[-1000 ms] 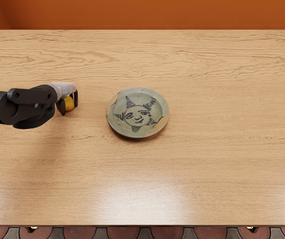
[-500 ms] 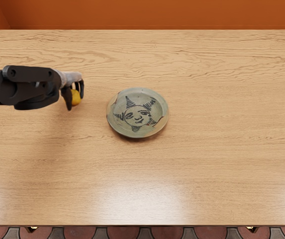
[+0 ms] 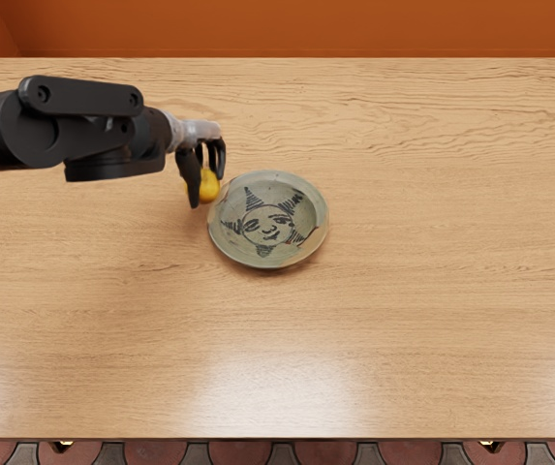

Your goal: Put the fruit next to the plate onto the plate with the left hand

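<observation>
The left robot hand [image 3: 200, 167] reaches in at the end of a thick black arm [image 3: 64, 131] that enters from the left edge of the head view. It is closed around a small, round, yellow-orange fruit [image 3: 209, 184]. Its dark fingers [image 3: 192, 182] point downward and curl about the fruit, which shows between them and just beneath the pale grey wrist part of the robot hand. One long finger hangs on the fruit's left side and shorter ones sit above it and to its right. Just to the right of the robot hand, and slightly nearer the camera, a round grey-green ceramic plate [image 3: 269, 221] painted with a dark smiling sun face lies flat on the light wooden surface [image 3: 384, 320]. In this view the held fruit sits right at the plate's upper-left rim, beside the painted face rather than over it. The view does not show whether the fruit touches the rim or hangs above it. The wood-grain surface stretches away from the robot hand on every side, and beyond the robot hand, at the far edge of the surface, runs an orange wall [image 3: 287, 27].
</observation>
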You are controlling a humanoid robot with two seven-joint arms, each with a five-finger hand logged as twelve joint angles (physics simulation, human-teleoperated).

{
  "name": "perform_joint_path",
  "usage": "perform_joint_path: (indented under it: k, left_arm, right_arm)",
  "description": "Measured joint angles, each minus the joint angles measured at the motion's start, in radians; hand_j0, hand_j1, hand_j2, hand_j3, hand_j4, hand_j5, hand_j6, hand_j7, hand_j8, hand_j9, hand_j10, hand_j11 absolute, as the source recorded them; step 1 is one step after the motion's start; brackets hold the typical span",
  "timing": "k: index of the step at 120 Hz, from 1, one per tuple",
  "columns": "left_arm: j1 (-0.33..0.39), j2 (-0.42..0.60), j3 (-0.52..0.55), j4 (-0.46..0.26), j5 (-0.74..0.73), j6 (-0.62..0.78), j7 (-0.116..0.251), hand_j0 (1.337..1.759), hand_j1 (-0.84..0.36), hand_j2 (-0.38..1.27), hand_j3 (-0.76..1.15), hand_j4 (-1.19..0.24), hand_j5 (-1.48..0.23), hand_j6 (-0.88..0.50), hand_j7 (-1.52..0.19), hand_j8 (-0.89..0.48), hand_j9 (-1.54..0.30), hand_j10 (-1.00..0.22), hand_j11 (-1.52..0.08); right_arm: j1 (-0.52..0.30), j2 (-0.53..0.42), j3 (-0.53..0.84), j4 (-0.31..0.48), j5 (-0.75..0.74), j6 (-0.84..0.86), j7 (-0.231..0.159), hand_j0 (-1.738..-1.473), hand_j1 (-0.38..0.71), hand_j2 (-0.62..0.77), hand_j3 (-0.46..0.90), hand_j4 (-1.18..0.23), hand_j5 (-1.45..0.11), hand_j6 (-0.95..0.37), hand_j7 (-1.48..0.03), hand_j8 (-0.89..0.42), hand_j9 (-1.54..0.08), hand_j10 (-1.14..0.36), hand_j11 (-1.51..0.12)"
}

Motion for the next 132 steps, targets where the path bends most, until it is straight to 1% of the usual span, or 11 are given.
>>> perform_joint_path:
  k: [6, 7, 9, 20, 29, 37, 58, 70, 103, 116, 132]
  left_arm:
    - [-0.007, -0.007, -0.007, -0.005, -0.007, -0.006, 0.0, 1.655, -0.39, 0.68, 0.0, -0.79, -1.14, -0.39, -1.11, -0.41, -1.1, -0.82, -1.11]
    - [-0.008, -0.008, -0.008, -0.005, -0.009, -0.005, 0.0, 1.655, -0.39, 0.69, 0.0, -0.8, -1.13, -0.39, -1.1, -0.46, -1.1, -0.82, -1.1]
    - [-0.009, -0.011, -0.011, -0.007, -0.011, -0.007, 0.0, 1.655, -0.4, 0.72, 0.0, -0.79, -1.14, -0.39, -1.1, -0.42, -1.1, -0.82, -1.1]
    - [-0.016, -0.04, -0.023, -0.01, -0.019, -0.009, 0.0, 1.656, -0.43, 0.77, 0.0, -0.78, -1.1, -0.41, -1.07, -0.45, -1.07, -0.8, -1.07]
    - [-0.015, -0.044, -0.037, -0.008, -0.045, -0.005, 0.0, 1.656, -0.2, 0.53, 0.0, -0.55, -0.77, -0.29, -0.75, -0.32, -0.75, -0.56, -0.75]
    - [-0.015, -0.045, -0.046, -0.006, -0.063, -0.006, 0.0, 1.657, -0.05, 0.39, 0.0, -0.4, -0.56, -0.21, -0.54, -0.23, -0.54, -0.41, -0.54]
    - [-0.011, -0.025, -0.054, -0.007, -0.079, -0.007, 0.0, 1.658, 0.18, 0.16, 0.0, -0.17, -0.24, -0.09, -0.23, -0.1, -0.23, -0.17, -0.23]
    - [-0.007, 0.071, -0.073, -0.01, -0.112, -0.077, 0.0, 1.658, 0.25, 0.1, 0.0, -0.1, -0.15, -0.06, -0.14, -0.06, -0.14, -0.11, -0.14]
    - [0.083, 0.449, -0.225, -0.092, -0.255, -0.48, -0.005, 1.658, 0.32, 0.03, 0.0, -0.03, -0.04, -0.01, -0.04, -0.02, -0.04, -0.03, -0.04]
    - [0.167, 0.58, -0.297, -0.124, -0.319, -0.563, -0.006, 1.658, 0.33, 0.02, 0.0, -0.02, -0.02, -0.01, -0.02, -0.01, -0.02, -0.02, -0.02]
    - [0.262, 0.666, -0.392, -0.137, -0.389, -0.596, -0.006, 1.658, 0.34, 0.01, 0.0, -0.01, -0.01, -0.01, -0.01, -0.01, -0.01, -0.01, -0.01]
  right_arm:
    - [0.0, 0.0, 0.0, 0.0, 0.0, 0.0, 0.0, -1.658, -0.31, -0.01, 0.0, -0.03, -0.04, -0.03, -0.04, -0.03, -0.04, -0.03, -0.04]
    - [0.0, 0.0, 0.0, 0.0, 0.0, 0.0, 0.0, -1.658, -0.31, -0.01, 0.0, -0.03, -0.04, -0.03, -0.04, -0.03, -0.04, -0.03, -0.04]
    - [0.0, 0.0, 0.0, 0.0, 0.0, 0.0, 0.0, -1.658, -0.31, -0.01, 0.0, -0.03, -0.04, -0.03, -0.04, -0.03, -0.04, -0.03, -0.04]
    - [0.0, 0.0, 0.0, 0.0, 0.0, 0.0, 0.0, -1.658, -0.31, -0.01, 0.0, -0.03, -0.04, -0.03, -0.04, -0.03, -0.04, -0.03, -0.04]
    - [0.0, 0.0, 0.0, 0.0, 0.0, 0.0, 0.0, -1.658, -0.31, -0.01, 0.0, -0.03, -0.04, -0.03, -0.04, -0.03, -0.04, -0.03, -0.04]
    - [0.0, 0.0, 0.0, 0.0, 0.0, 0.0, 0.0, -1.658, -0.31, -0.01, 0.0, -0.03, -0.04, -0.03, -0.04, -0.03, -0.04, -0.03, -0.04]
    - [0.0, 0.0, 0.0, 0.0, 0.0, 0.0, 0.0, -1.658, -0.31, -0.01, 0.0, -0.03, -0.04, -0.03, -0.04, -0.03, -0.04, -0.03, -0.04]
    - [0.0, 0.0, 0.0, 0.0, 0.0, 0.0, 0.0, -1.658, -0.31, -0.01, 0.0, -0.03, -0.04, -0.03, -0.04, -0.03, -0.04, -0.03, -0.04]
    - [0.0, 0.0, 0.0, 0.0, 0.0, 0.0, 0.0, -1.658, -0.31, -0.01, 0.0, -0.03, -0.04, -0.03, -0.04, -0.03, -0.04, -0.03, -0.04]
    - [0.0, 0.0, 0.0, 0.0, 0.0, 0.0, 0.0, -1.658, -0.31, -0.01, 0.0, -0.03, -0.04, -0.03, -0.04, -0.03, -0.04, -0.03, -0.04]
    - [0.0, 0.0, 0.0, 0.0, 0.0, 0.0, 0.0, -1.658, -0.31, -0.01, 0.0, -0.03, -0.04, -0.03, -0.04, -0.03, -0.04, -0.03, -0.04]
